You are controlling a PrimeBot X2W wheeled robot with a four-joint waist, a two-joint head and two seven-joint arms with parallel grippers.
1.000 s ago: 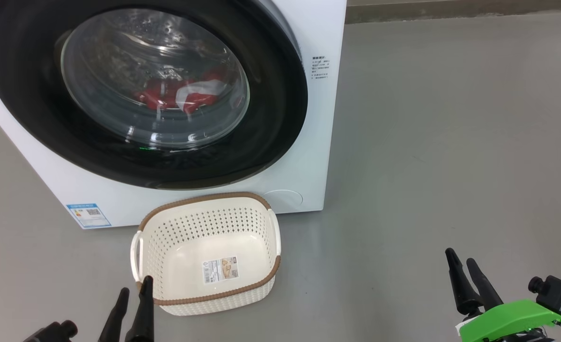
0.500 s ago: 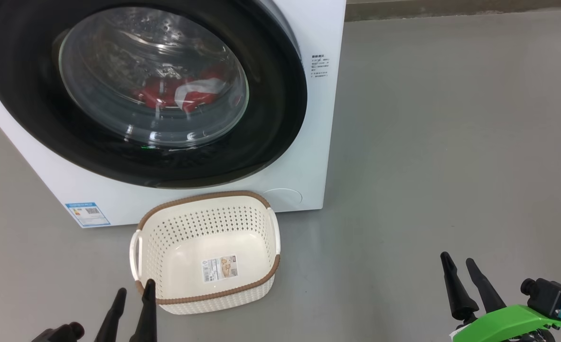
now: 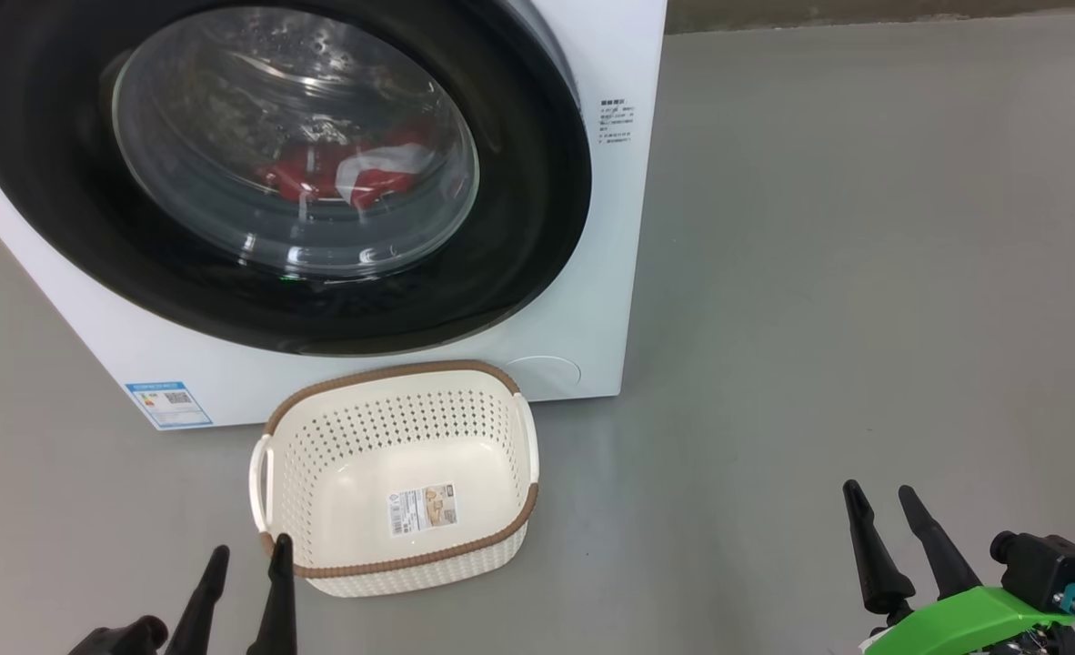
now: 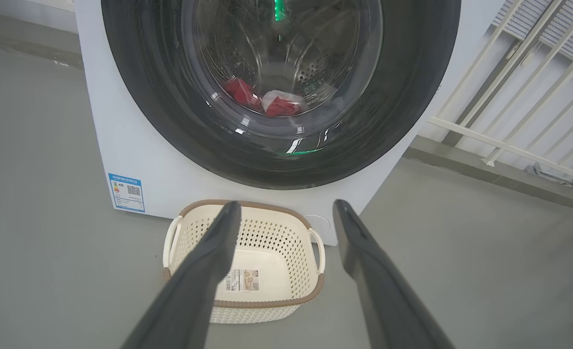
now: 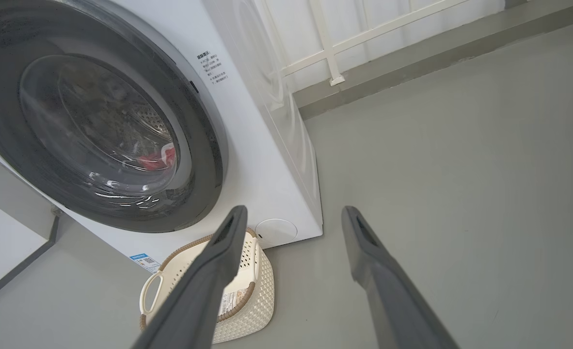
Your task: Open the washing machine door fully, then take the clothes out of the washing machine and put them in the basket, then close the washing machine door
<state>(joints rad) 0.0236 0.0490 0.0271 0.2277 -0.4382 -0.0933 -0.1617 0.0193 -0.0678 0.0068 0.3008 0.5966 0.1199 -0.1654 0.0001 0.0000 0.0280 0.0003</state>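
While the washing machine door [image 3: 519,236] sits shut against the front of the washing machine [image 3: 610,300], nothing of the task is begun. The clothes [image 3: 346,177] lie as a red and white heap low in the machine's drum, behind the door's glass bowl. The basket [image 3: 392,373] stands empty just in front of the machine's base, below the door's lower rim.

Both claws are held high, well out from the machine's front. The left gripper [image 3: 250,546] is fully parted with nothing between its fingers, and the basket stands between it and the machine. The right gripper [image 3: 879,491] is likewise parted and empty, out beyond the machine's corner that bears the small printed text [image 3: 617,123], over bare floor [image 3: 819,273] with nothing between it and the machine.

From both claws the door lies forward and down. The first move, I judge, turns on the door's free edge. A small dark notch [image 5: 192,87] sits on the rim towards the printed-text corner and may be the grip; the right gripper is the nearer to that side. Which side of the machine carries the hinge cannot be told, so the direction of swing is uncertain.
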